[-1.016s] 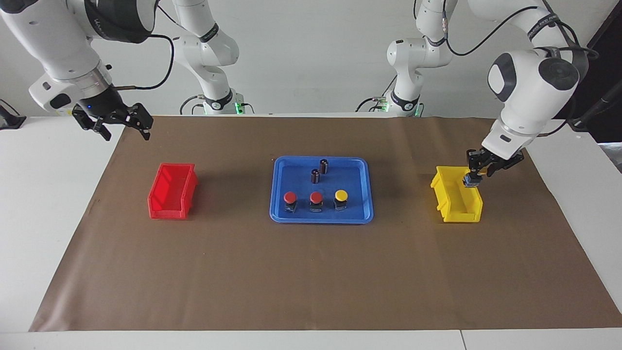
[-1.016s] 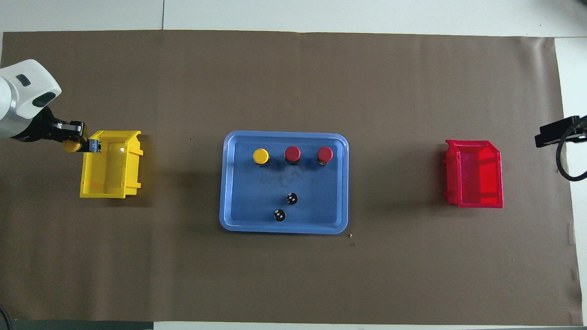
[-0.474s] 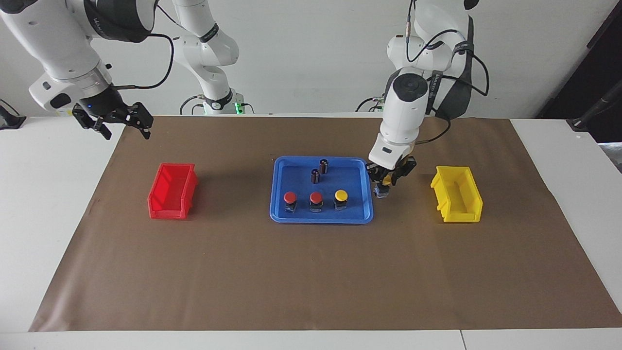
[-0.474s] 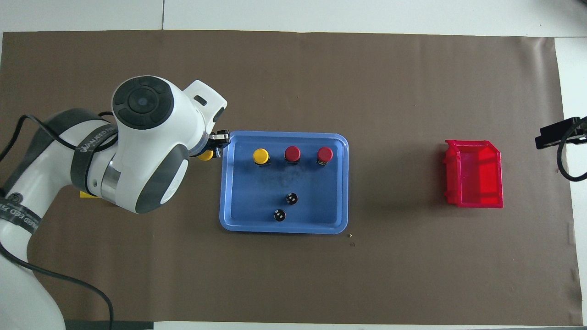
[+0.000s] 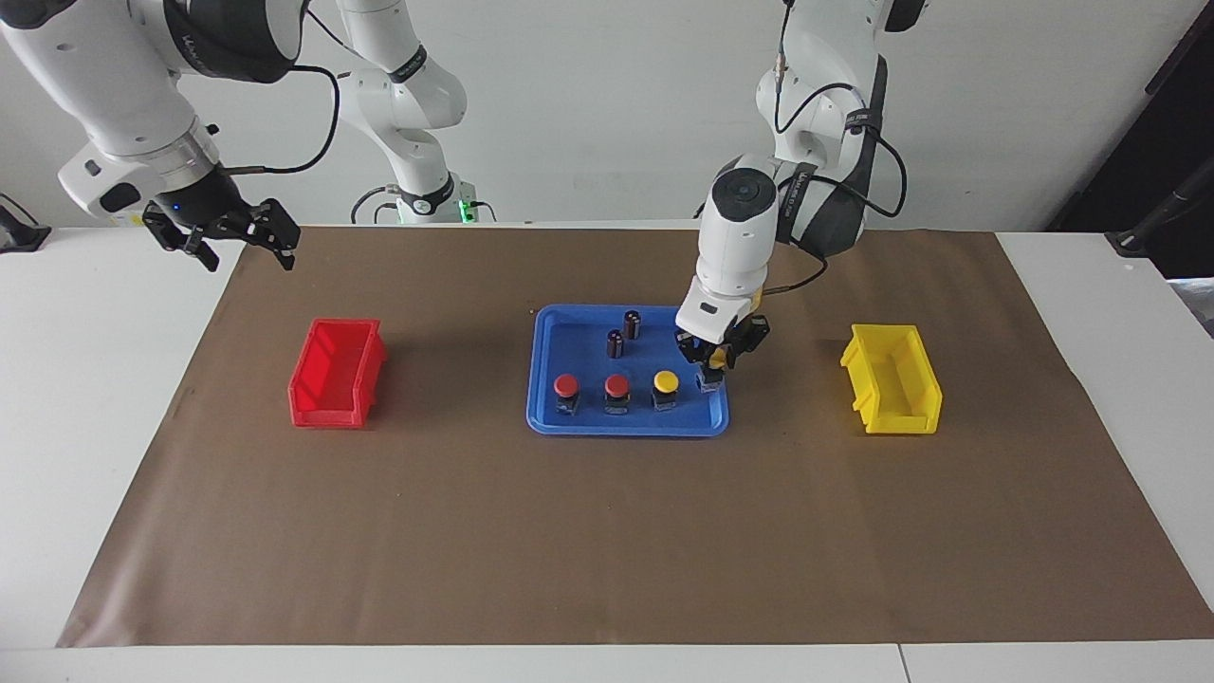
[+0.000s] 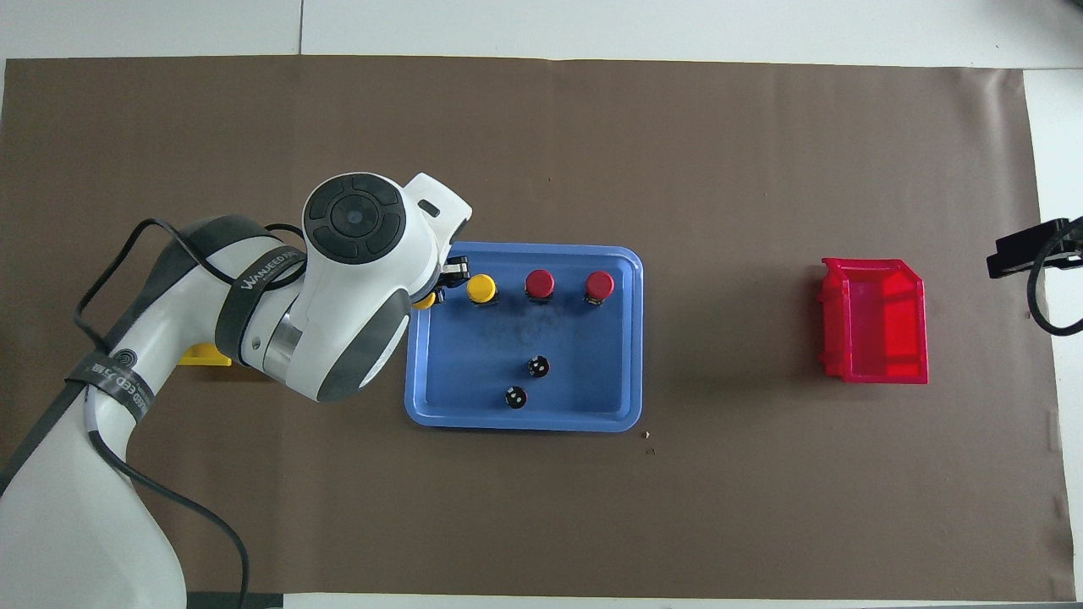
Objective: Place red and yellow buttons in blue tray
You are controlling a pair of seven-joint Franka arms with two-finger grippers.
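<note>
The blue tray point(image 5: 569, 423) lies mid-table and also shows in the overhead view point(image 6: 440, 418). In it stand two red buttons point(image 5: 566, 386) point(image 5: 616, 387) and a yellow button point(image 5: 666, 383) in a row; overhead they show as yellow, red point(image 6: 539, 282) and red. My left gripper point(image 5: 716, 361) is shut on the second yellow button point(image 5: 708, 380) and holds it low over the tray's end toward the left arm, beside the standing yellow one. From overhead the left gripper point(image 6: 440, 288) is mostly under its arm, with a bit of yellow cap point(image 6: 426, 300) showing. My right gripper point(image 5: 237, 242) waits open, raised above the right arm's end of the table.
Two dark cylinders point(image 5: 632, 323) point(image 5: 616, 343) stand in the tray, nearer to the robots than the buttons. A red bin point(image 5: 337, 372) sits toward the right arm's end. A yellow bin point(image 5: 892, 379) sits toward the left arm's end, mostly hidden overhead point(image 6: 203, 356).
My left gripper has carried the yellow button from the yellow bin across the mat to over the tray's end. The right arm has not moved.
</note>
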